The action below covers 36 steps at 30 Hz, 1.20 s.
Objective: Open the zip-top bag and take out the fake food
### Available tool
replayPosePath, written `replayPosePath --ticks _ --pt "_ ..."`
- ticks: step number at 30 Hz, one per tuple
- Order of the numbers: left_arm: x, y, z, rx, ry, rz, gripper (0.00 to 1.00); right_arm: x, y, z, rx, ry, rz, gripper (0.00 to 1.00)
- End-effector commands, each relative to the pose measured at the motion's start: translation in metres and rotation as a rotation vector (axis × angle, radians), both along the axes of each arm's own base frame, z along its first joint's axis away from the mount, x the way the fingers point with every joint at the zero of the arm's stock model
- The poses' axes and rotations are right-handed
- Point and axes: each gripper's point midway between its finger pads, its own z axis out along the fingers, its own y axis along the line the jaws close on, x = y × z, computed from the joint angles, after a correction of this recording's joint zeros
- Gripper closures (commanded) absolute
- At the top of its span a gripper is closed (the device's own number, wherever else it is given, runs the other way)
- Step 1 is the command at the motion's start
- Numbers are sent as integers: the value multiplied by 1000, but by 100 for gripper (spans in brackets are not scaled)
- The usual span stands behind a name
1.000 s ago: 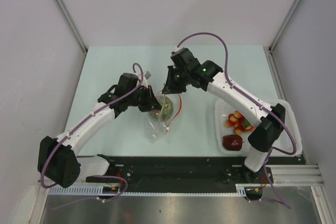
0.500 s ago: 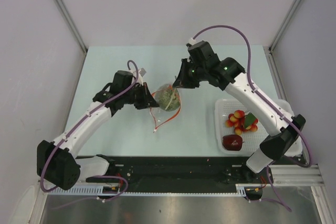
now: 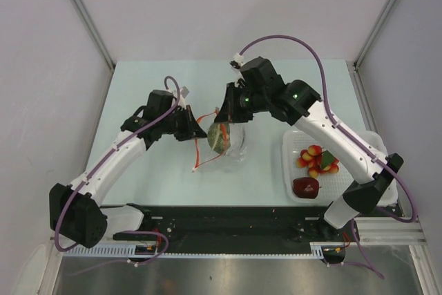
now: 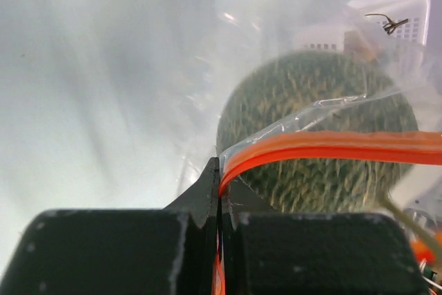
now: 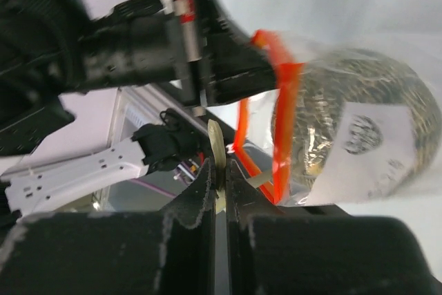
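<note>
Holds the zip-top bag [image 3: 235, 146] up over the bench [image 3: 152, 88] by its mouth, with the left gripper only, apparently to pull the food out with the right. Pinches the red-orange zip strip [image 4: 331, 144] in the left gripper [image 4: 219, 181], pressed together on it, with the pale-green vegetable [image 4: 318, 101] just ahead inside the bag. Nips what looks like the vegetable's pale stem in the right gripper [image 5: 218, 170], nearly closed. Reaches inward with both forearms, wrists facing across the bag. Shows apple [image 3: 306, 186] and red-and-yellow bits [image 3: 318, 160] in the white basket [image 3: 342, 184], well behind the right gripper.
</note>
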Motion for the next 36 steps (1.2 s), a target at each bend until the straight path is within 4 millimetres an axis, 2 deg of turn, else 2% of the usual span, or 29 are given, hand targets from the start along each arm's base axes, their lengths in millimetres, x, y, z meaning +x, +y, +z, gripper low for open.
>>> replayPosePath --ticks 1,6,9,11,13,15,16,17,18,19,22,24,26,31,36 --pt "11 -3 11 -8 -9 11 100 -9 26 38 134 -57 97 100" --pt "4 -1 11 -15 -13 17 100 2 44 30 166 -10 63 100" --pt "0 -1 12 -26 -10 17 100 7 60 35 239 13 69 100" --pt "0 3 7 -8 -3 33 100 7 71 48 311 22 88 100" --pt "-3 6 2 13 20 39 100 5 71 54 333 3 105 100" --pt "-3 8 0 26 32 48 100 -1 67 61 349 -12 125 100" --pt "-3 9 -2 29 42 55 100 0 65 55 350 -12 130 100" --pt "-4 10 -3 36 46 62 100 -7 64 58 375 -5 165 100" --pt "-2 10 -3 38 46 66 100 -15 58 70 410 -24 183 100" --pt "-3 11 -5 39 55 71 100 -21 60 69 450 -28 226 100" --pt "-3 7 -9 34 80 55 100 -32 55 92 552 -65 278 100" --pt "-5 3 -9 14 92 28 100 -38 54 89 569 -43 305 100" --pt "-6 1 -11 11 103 16 100 -40 53 96 596 -64 325 100" --pt "-4 -8 0 -46 72 -39 100 -26 39 106 628 -115 322 100" --pt "-10 -16 3 -86 73 -98 100 -12 22 113 655 -142 315 100"
